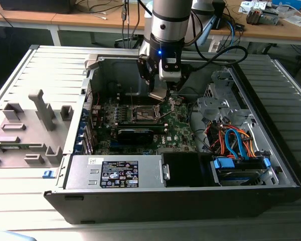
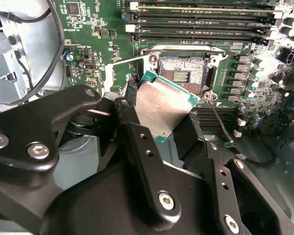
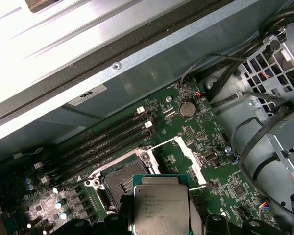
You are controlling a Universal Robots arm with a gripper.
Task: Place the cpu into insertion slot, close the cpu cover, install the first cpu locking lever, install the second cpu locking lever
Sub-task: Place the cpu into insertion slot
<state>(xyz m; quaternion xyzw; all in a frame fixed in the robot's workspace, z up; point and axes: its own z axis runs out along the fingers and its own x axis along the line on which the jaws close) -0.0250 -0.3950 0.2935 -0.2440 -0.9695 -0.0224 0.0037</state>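
My gripper (image 1: 159, 89) hangs inside the open computer case, shut on the cpu (image 1: 159, 94). The cpu (image 2: 161, 105) is a flat square chip with a silver top and green edge, pinched between two black fingers (image 2: 132, 115). It is tilted and held just above and beside the insertion slot (image 2: 183, 73), not touching it. The insertion slot (image 3: 118, 182) lies bare, with its contact field showing. The cpu cover (image 3: 188, 155), a thin silver frame, stands swung up at the slot's side. A thin wire locking lever (image 2: 217, 119) sticks up beside the socket. The cpu (image 3: 161, 208) shows its printed top.
Memory slots (image 2: 201, 22) run along one side of the socket. More memory slots lie just in front of it. A power supply (image 1: 115, 173) and a drive bay with blue and orange cables (image 1: 236, 143) line the case front. A grey fixture plate (image 1: 30, 125) sits outside, at the exterior view's left.
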